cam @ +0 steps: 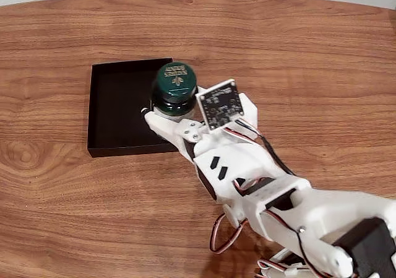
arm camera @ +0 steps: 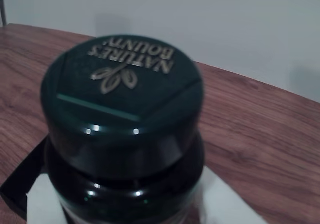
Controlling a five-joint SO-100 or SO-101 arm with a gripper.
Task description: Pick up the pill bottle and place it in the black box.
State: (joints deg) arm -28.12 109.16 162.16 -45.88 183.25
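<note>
The pill bottle (cam: pixel 176 86), dark with a green cap bearing pale lettering, sits between the white fingers of my gripper (cam: pixel 175 109), which is shut on its body below the cap. In the fixed view the bottle is over the right edge of the black box (cam: pixel 117 114), a shallow tray on the wooden table. I cannot tell whether the bottle touches the box. In the wrist view the cap (arm camera: pixel 120 89) looms large, white fingers (arm camera: pixel 42 204) flank the bottle's lower body, and a corner of the black box (arm camera: pixel 20 181) shows at lower left.
The white arm (cam: pixel 278 204) reaches in from the lower right of the fixed view, with a small camera board (cam: pixel 218 104) on the wrist. Bare wooden table (cam: pixel 297 61) surrounds the box. A pale wall (arm camera: pixel 225 29) rises behind the table.
</note>
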